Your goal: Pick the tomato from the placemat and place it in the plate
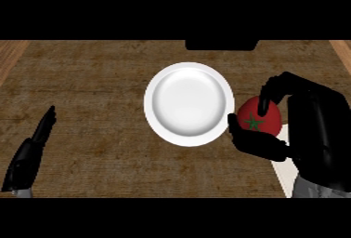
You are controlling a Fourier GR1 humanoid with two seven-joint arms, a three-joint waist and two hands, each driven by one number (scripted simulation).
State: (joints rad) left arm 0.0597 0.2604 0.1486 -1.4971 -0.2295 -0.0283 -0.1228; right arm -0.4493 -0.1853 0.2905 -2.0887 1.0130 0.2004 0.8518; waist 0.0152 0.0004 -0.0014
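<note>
A red tomato (266, 122) with a green star-shaped stem sits in my right hand (312, 130), whose fingers and thumb curl round it from above and below. It hangs just right of the white plate (159, 100), close to the plate's right rim and over the brown tabletop. The plate holds nothing. My left hand (31, 151) rests at the lower left with its fingers straight, far from the plate and the tomato.
The cream placemat lies at the lower right, mostly hidden by my right hand and arm. Lighter wood (10, 56) shows at the far left and right edges. A dark object (221, 44) sits at the top edge behind the plate.
</note>
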